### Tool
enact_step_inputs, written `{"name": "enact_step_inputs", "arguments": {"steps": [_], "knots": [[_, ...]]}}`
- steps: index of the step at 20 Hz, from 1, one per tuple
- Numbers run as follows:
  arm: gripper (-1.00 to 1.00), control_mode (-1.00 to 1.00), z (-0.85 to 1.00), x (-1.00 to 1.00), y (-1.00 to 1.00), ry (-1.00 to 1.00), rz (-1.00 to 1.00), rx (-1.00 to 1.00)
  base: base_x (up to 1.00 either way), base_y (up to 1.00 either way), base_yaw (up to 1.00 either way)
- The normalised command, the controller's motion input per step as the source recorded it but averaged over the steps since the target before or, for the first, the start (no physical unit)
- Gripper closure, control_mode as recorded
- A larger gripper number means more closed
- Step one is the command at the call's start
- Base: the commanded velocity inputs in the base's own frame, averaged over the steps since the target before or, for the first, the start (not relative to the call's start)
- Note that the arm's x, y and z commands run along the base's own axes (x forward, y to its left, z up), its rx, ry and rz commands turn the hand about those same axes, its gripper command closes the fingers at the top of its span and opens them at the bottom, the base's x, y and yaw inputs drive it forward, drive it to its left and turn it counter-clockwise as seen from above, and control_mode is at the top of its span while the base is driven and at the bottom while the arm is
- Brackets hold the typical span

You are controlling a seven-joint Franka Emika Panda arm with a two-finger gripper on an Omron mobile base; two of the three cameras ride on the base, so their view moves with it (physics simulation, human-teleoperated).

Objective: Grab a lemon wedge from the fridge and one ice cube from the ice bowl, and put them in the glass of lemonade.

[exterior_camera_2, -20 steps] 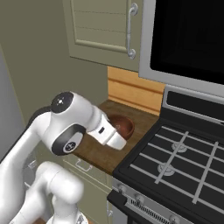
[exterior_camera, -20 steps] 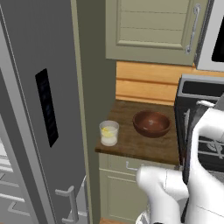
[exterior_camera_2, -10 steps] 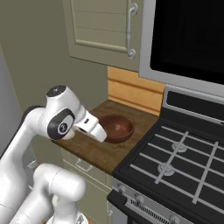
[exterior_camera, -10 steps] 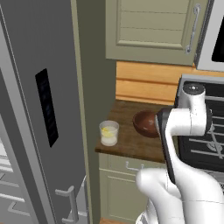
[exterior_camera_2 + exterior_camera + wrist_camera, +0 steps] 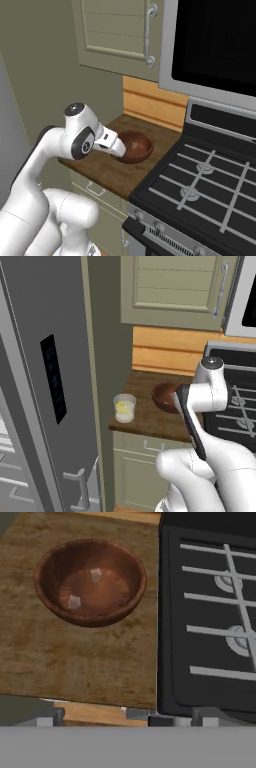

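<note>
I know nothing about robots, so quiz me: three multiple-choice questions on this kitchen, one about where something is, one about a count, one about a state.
1. Where does the glass of lemonade stand?
A. on the stove
B. on the wooden counter by the fridge
C. inside the bowl

2. How many ice cubes lie in the wooden bowl?
A. none
B. two
C. five

3. What is in the glass?
A. pale liquid with a yellow lemon wedge
B. nothing
C. an ice cube alone

Answers: 1 B, the left base view shows it at the counter's fridge end. 2 B, the hand view shows two pale cubes. 3 A, a yellow piece shows in the liquid.
</note>
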Motion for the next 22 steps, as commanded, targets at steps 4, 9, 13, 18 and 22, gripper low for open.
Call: {"name": "enact_step_inputs", "arguments": {"steps": [4, 9, 13, 18, 22], "knots": [[-1.00, -1.00, -0.03, 0.42, -0.08, -0.12, 0.00, 0.07, 0.00, 0.00, 0.00], [-1.00, -1.00, -0.27, 0.54, -0.03, -0.01, 0.00, 0.11, 0.00, 0.00, 0.00], [-1.00, -1.00, -0.19, 0.55, 0.00, 0.00, 0.01, 0.01, 0.00, 0.00, 0.00], [-1.00, -1.00, -0.03, 0.49, 0.00, 0.00, 0.10, -0.01, 0.00, 0.00, 0.00], [-1.00, -1.00, -0.28, 0.34, -0.14, 0.00, 0.13, -0.01, 0.00, 0.00, 0.00]]}}
